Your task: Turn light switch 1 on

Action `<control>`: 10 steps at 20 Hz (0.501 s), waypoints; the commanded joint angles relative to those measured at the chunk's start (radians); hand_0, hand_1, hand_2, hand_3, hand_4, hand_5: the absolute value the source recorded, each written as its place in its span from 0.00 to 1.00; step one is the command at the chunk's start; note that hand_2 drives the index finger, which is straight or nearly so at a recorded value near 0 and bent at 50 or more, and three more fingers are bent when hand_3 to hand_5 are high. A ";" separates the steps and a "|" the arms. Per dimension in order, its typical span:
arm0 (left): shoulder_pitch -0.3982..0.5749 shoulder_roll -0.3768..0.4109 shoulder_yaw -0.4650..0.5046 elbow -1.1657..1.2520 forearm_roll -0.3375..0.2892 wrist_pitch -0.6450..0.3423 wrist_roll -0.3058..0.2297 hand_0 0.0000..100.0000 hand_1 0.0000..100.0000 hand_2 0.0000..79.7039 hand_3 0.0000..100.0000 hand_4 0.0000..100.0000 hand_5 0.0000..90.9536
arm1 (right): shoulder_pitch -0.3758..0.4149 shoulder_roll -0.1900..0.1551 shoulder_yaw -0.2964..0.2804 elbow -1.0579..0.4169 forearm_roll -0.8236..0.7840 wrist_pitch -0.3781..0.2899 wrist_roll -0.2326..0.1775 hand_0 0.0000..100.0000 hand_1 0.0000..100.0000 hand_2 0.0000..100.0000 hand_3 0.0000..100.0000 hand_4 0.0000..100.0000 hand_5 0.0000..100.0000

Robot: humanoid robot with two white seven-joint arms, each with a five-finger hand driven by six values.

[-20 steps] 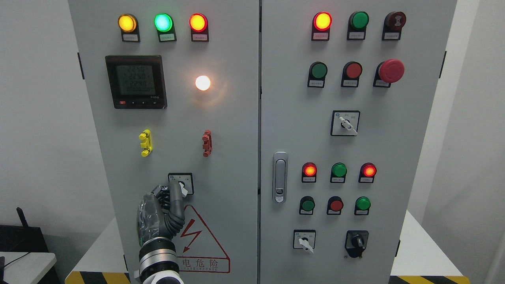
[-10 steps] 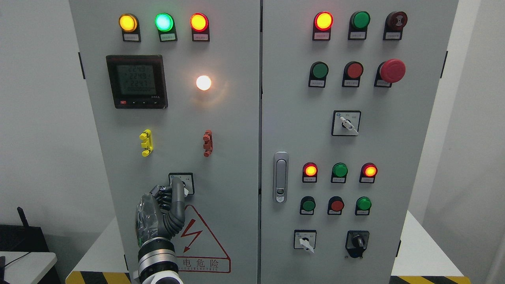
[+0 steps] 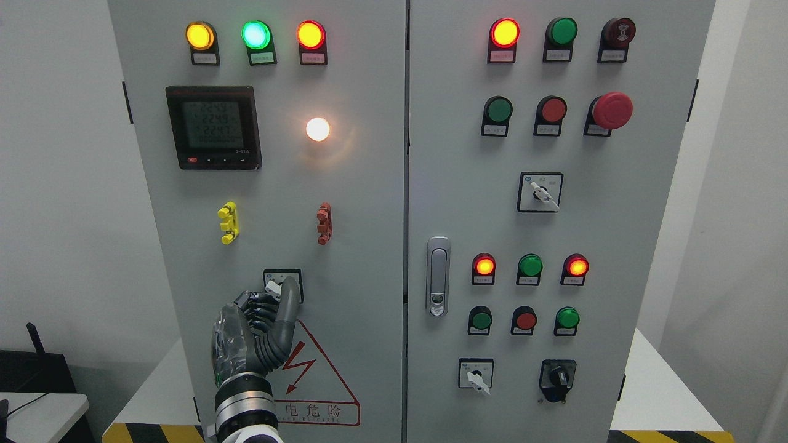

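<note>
Grey metal fills the head view: a cabinet [image 3: 369,203] with two doors stands in front of the robot. On the left door, low down, there is a small rotary switch [image 3: 282,285] in a square black frame, just above a red warning triangle [image 3: 314,375]. The left hand [image 3: 255,326] comes up from the bottom edge and is raised against this door. One finger [image 3: 287,304] is stretched upward and its tip lies on the switch knob, at the right side of the knob. The other fingers are curled together beside it, to the left, and they hold nothing.

Above the switch, a round white lamp [image 3: 317,129] shines brightly on the left door, to the right of a black meter [image 3: 213,127] with a pale screen. A yellow clip [image 3: 228,223] and a red clip [image 3: 324,223] are fixed between the meter and the switch. At the top of this door three lamps glow: yellow [image 3: 199,35], green [image 3: 255,34] and red [image 3: 310,34].

The right door carries a silver door handle [image 3: 437,276], a red mushroom button [image 3: 612,111] and several more lamps and knobs. The right hand does not appear.
</note>
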 commanded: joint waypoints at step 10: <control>0.036 0.003 0.007 -0.050 -0.006 -0.012 -0.001 0.08 0.34 0.64 0.78 0.83 0.84 | 0.000 0.001 0.023 0.000 0.005 0.000 0.000 0.12 0.39 0.00 0.00 0.00 0.00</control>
